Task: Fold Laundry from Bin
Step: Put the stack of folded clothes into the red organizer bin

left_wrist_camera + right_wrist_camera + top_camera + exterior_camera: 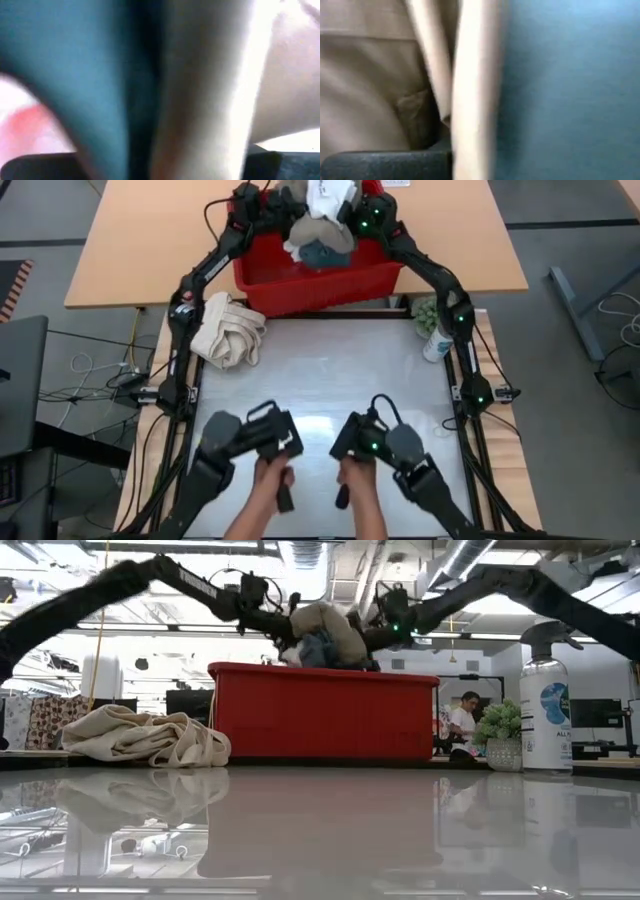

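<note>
The red bin (pixel 330 280) stands at the table's far edge, centre; it also shows in the low view (pixel 320 715). A heap of laundry (pixel 330 635) rises above its rim: tan trousers, teal garment (pixel 325 250) and white cloth (pixel 330 195). My left gripper (pixel 275 625) is against the heap's left side and my right gripper (pixel 385 630) against its right side. Teal cloth (pixel 65 75) and tan cloth (pixel 210 90) fill the left wrist view. Tan cloth (pixel 365 85) and teal cloth (pixel 570 85) fill the right wrist view. The cloth hides both grippers' tips.
A cream bundled canvas cloth (pixel 230 328) lies on the table left of the bin. A spray bottle (pixel 437 340) and a small plant (pixel 425 310) stand at the right. A person's hands (pixel 275 480) work two control arms at the near edge.
</note>
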